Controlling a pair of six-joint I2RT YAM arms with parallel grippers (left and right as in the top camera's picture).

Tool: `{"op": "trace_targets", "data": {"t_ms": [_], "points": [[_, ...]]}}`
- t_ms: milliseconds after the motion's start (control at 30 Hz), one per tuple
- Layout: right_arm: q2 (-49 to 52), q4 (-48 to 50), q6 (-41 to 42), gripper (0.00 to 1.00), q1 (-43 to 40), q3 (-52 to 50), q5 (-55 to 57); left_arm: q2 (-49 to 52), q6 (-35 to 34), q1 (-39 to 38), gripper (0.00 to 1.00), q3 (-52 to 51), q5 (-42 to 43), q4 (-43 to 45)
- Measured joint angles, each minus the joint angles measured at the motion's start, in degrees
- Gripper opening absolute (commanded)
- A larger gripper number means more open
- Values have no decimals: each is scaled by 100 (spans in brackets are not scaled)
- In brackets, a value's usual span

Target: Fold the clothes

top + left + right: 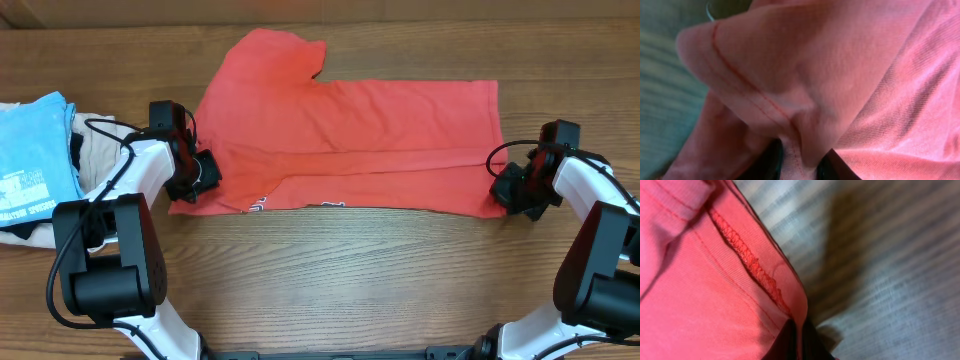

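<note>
Red shirt (360, 130) lies flat mid-table (350, 260), long axis left-right, with a lengthwise crease running across it. Left gripper (205, 172) is at its near-left corner, right gripper (505, 187) at its near-right corner. Left jaws are narrow with a bunched wad of hem between them, not yet pinched. Right jaws are closed tight on just the stitched edge. Risks: the right bite looks thin, only the hem lip, so it could slip out once tension comes on. The left wad looks like more than one layer, so a lift could drag the under layer and pull the existing fold apart. If one side lets go or the arms rise unevenly, the fold goes skewed. Blue tee (35, 150) and beige garment (98, 150) sit just beside the left arm, so a wide swing could snag them. Can't see: fingertips in the overhead view, since the gripper bodies cover them. Both wrist views are too close to count layers. The chest print is mostly tucked under, with only a sliver at the near edge. The blue tee is cut off at the frame edge.
</note>
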Motion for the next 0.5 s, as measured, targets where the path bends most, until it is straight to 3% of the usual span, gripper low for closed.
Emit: {"op": "trace_targets", "data": {"t_ms": [267,500], "points": [[-61,-855,920,4,7,-22,787,-17,-511,-11,13,-26,-297,-662],[-254,-901,1596,4,15,-334,1322,-181,-772,-11,9,-315,-339,-994]]}}
